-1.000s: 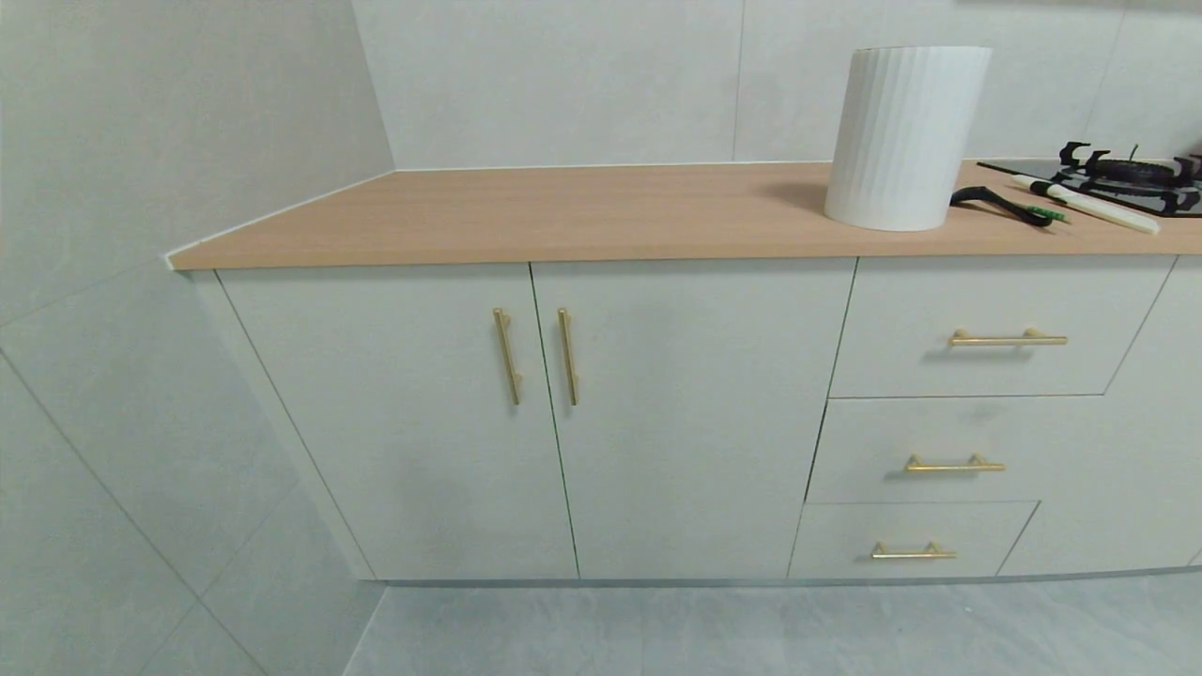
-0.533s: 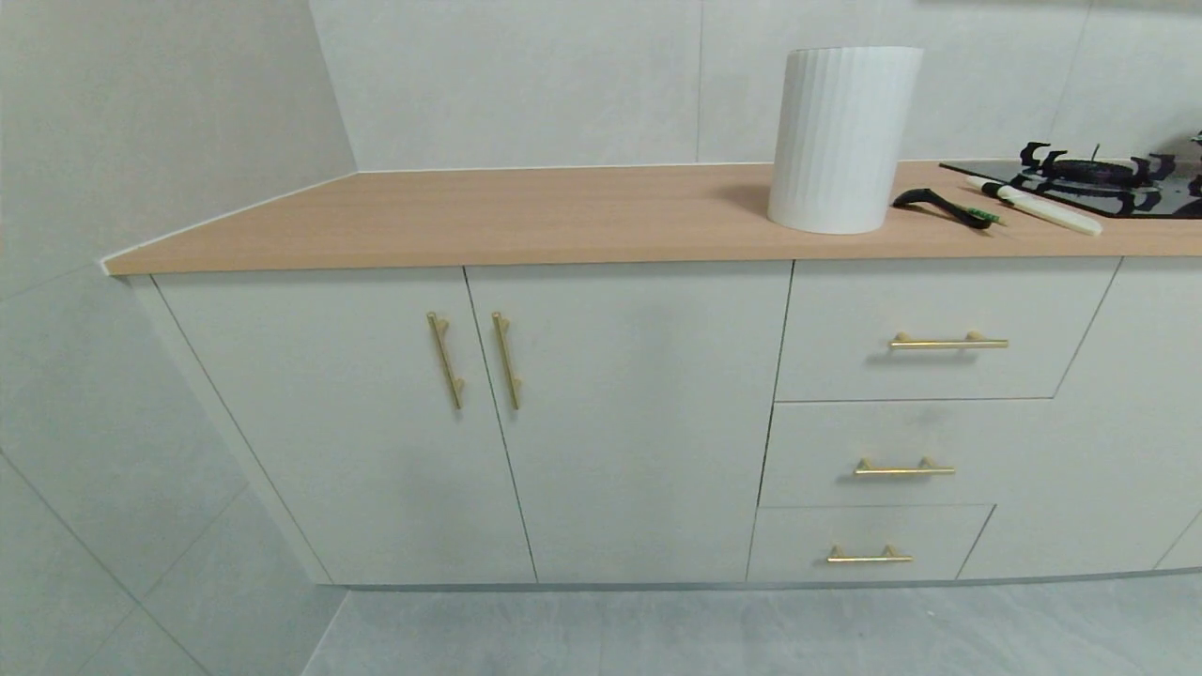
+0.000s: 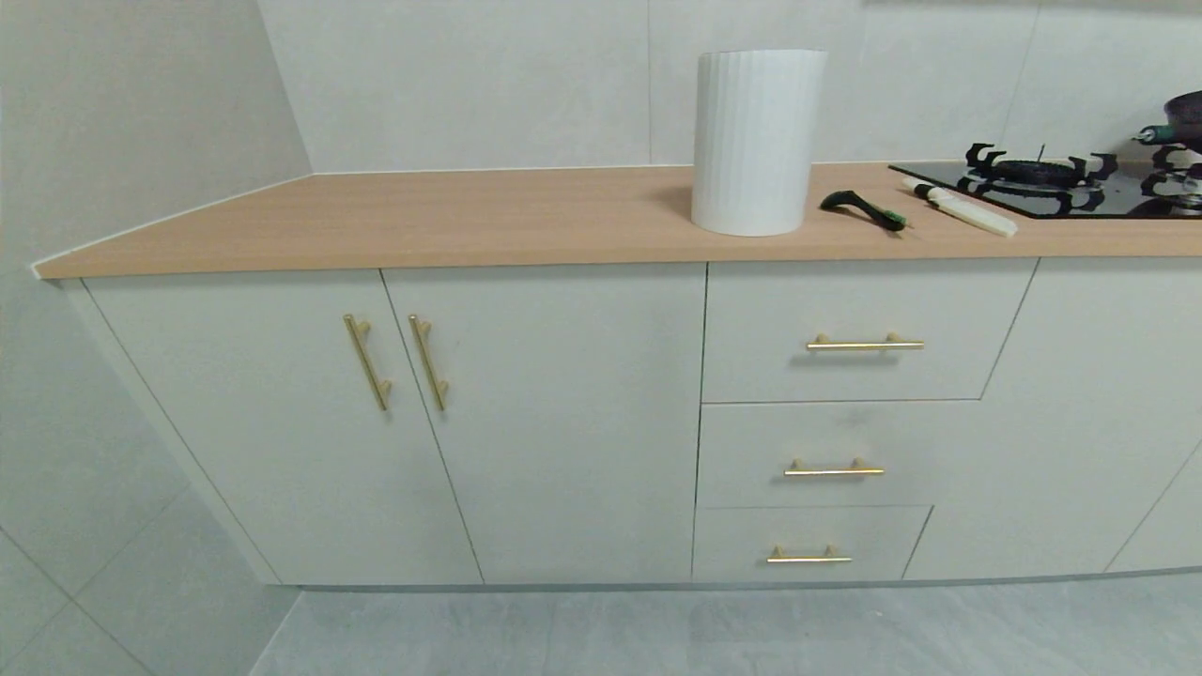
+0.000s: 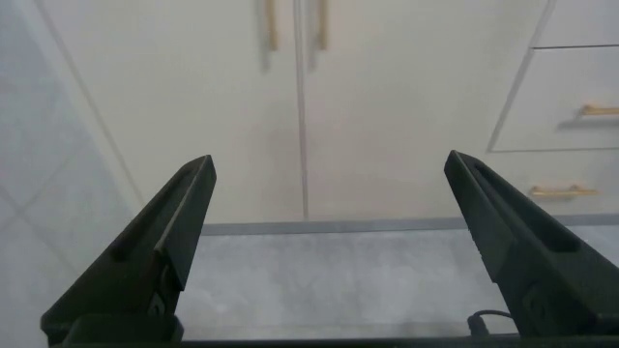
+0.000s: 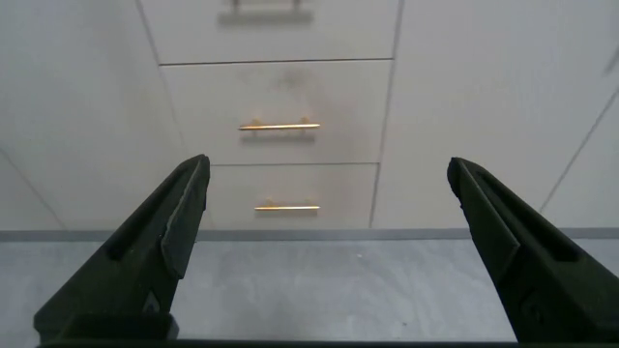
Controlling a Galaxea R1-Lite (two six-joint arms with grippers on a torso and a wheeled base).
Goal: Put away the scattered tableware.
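Evidently nothing is in hand yet. The left gripper (image 4: 329,166) has its jaws spread wide, empty, and faces the foot of the double doors (image 4: 300,106). The right gripper (image 5: 329,166) is spread just as wide and just as empty before the lower drawers (image 5: 279,126). Both look carried low and ready, not committed to a grasp.

The tableware lies on the countertop (image 3: 423,216). At about one o'clock in the head view a tall white ribbed canister (image 3: 754,141) stands upright, probably the holder meant to take the utensils. At its three o'clock, near but apart from it, a long white-handled utensil (image 3: 960,207) lies flat beside the hob (image 3: 1042,183). The smaller black-handled tool (image 3: 862,208) lies between it and the canister. Both are loose and reachable from above.

The room is walled in pale grey tile, with a grey floor. The wooden counter runs from nine o'clock to three o'clock over pale cabinets. The doors sit at eight o'clock and the three drawers at four o'clock. All carry slim brass handles (image 3: 865,345), and all are closed.
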